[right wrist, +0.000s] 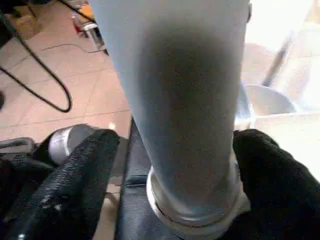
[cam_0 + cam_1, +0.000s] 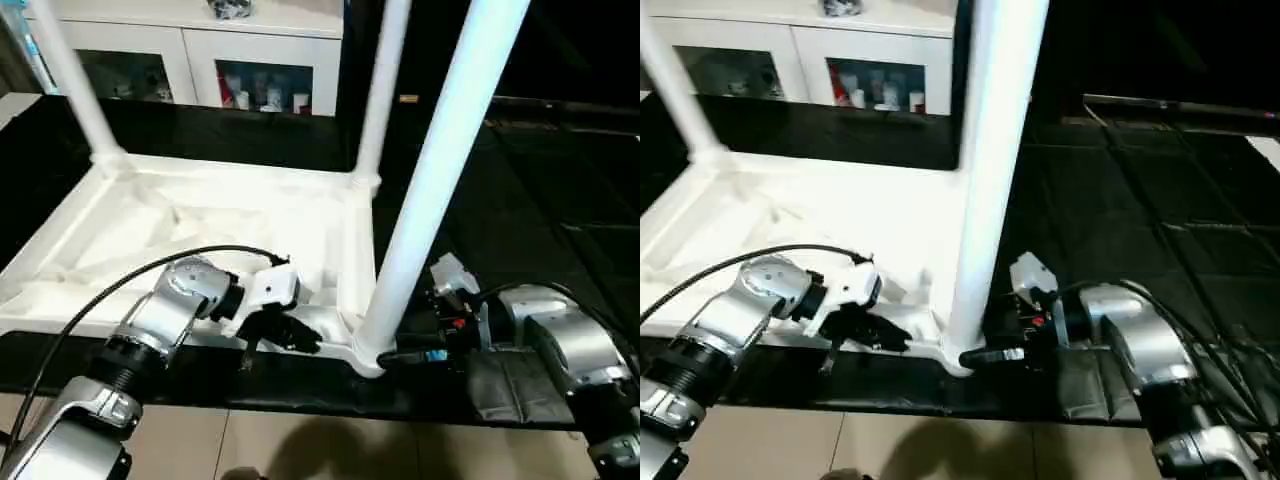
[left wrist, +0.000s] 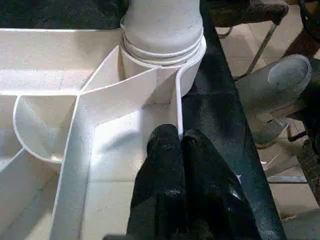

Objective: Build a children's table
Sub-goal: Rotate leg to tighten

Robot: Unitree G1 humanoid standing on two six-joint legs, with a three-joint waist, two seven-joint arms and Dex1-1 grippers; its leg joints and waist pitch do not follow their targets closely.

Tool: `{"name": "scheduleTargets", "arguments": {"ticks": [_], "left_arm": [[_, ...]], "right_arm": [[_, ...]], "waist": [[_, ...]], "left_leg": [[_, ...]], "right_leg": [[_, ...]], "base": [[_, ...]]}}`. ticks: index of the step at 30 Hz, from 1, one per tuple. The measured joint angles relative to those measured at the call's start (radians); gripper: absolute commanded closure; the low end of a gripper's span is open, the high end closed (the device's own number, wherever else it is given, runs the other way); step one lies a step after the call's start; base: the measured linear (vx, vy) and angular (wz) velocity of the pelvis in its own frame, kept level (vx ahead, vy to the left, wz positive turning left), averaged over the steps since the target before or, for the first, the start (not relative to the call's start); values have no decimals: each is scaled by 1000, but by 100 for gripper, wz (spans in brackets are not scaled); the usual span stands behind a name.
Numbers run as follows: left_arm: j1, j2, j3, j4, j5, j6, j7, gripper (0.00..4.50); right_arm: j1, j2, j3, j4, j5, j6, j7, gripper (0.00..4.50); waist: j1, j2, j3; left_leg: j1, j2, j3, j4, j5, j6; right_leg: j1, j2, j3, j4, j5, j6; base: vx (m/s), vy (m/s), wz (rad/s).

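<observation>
The children's table lies upside down, its white ribbed top (image 2: pixel 200 215) on a black surface. Three white legs stand upright in corner sockets: far left (image 2: pixel 75 80), far right (image 2: pixel 380 90) and near right (image 2: pixel 440 170). My left gripper (image 2: pixel 290 335) is shut, its black fingertips (image 3: pixel 175 142) pinching the top's rim just beside the near right socket (image 3: pixel 162 55). My right gripper (image 1: pixel 177 145) straddles the base of the near right leg (image 1: pixel 185 100). One finger (image 1: pixel 260 170) touches the leg, while the other finger (image 1: pixel 85 170) stands a little off it.
The black work surface (image 2: pixel 530 180) stretches to the right of the top, and its near edge runs just beneath both grippers. Tiled floor (image 2: pixel 300 445) shows below that edge. A white glass-door cabinet (image 2: pixel 200 60) stands behind. A black cable (image 2: pixel 120 285) loops over my left forearm.
</observation>
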Motion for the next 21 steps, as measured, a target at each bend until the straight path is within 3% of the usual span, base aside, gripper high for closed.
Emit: {"name": "scheduleTargets", "arguments": {"ticks": [7, 15, 21], "left_arm": [[0, 0, -13, 0, -1, -20, -15, 450], [0, 1, -19, 0, 0, -35, -18, 450], [0, -4, -19, 0, -1, -37, -15, 450]], "right_arm": [[-24, 1, 34, 36, -13, -29, 34, 139], [-31, 3, 36, 56, -13, -46, 37, 216], [-34, 3, 34, 61, -12, -63, 37, 236]], "waist": [[0, 0, 0], [0, -1, 0], [0, -2, 0]], "left_leg": [[0, 0, -1, 4, 0, 0], [0, 0, -1, 6, 0, 0], [0, 0, -1, 6, 0, 0]], "right_leg": [[0, 0, 0, 4, 0, 0], [0, 0, 0, 5, 0, 0], [0, 0, 0, 6, 0, 0]], "base": [[0, 0, 0], [0, 0, 0], [0, 0, 0]]}}
